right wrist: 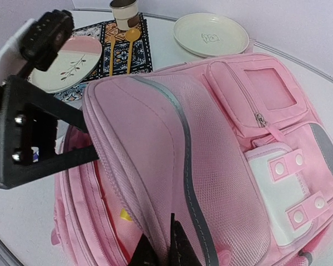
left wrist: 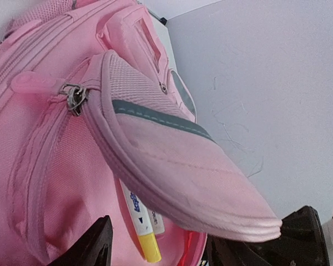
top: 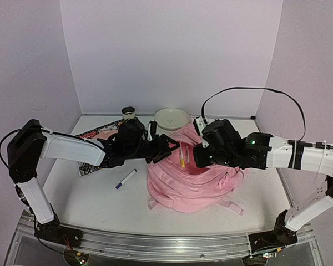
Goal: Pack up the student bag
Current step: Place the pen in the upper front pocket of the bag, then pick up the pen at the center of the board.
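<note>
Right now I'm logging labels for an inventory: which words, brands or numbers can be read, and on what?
No text reads clearly.
Marker in the student bag: blue print on its white barrel, too blurred to read.
Plate: small grey mark at its middle, too small to read.

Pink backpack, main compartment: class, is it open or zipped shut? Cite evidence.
Open. On the backpack, the flap is lifted away; a yellow-capped marker shows inside.
</note>
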Controlling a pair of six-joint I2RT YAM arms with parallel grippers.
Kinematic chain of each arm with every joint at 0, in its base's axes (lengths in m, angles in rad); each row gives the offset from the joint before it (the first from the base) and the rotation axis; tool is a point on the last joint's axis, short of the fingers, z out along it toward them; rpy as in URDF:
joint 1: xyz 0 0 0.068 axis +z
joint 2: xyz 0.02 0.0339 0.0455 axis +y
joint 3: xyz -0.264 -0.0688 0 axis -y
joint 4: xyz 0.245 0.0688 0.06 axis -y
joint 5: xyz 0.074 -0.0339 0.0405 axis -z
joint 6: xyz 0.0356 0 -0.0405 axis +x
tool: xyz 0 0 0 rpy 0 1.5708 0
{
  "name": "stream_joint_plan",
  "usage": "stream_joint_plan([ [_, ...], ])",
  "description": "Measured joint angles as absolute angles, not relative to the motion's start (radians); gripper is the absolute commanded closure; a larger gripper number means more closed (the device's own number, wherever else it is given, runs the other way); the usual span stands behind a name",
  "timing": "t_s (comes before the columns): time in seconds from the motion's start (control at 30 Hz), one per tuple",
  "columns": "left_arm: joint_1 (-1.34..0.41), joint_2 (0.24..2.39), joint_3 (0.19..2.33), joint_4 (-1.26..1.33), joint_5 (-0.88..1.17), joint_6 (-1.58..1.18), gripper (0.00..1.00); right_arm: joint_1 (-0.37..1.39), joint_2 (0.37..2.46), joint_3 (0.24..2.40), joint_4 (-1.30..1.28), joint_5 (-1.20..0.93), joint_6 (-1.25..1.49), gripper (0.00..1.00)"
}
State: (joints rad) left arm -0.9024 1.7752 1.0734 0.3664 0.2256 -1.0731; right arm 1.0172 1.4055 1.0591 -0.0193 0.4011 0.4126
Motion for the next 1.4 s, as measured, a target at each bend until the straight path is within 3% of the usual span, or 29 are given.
stream_joint_plan([
  [0.2, -0.901, 1.642, 1.012, 0.302, 0.197, -0.957, 0.33, 1.021, 1.398, 1.051, -0.017, 0.411, 0.412, 1.0],
  [0.73, -0.849, 1.483, 0.958, -0.243, -0.082, -0.621, 0.18, 1.024, 1.385, 1.039, -0.015, 0.435, 0.401, 1.0],
  [0.97, -0.771, 1.482, 0.921, -0.388, -0.107, -0.559, 0.22, 1.024, 1.376, 1.032, -0.015, 0.434, 0.4, 1.0],
  [1.4, -0.716, 1.646, 0.937, -0.481, -0.048, -0.45, 0.37, 1.024, 1.37, 1.031, -0.015, 0.433, 0.398, 1.0],
])
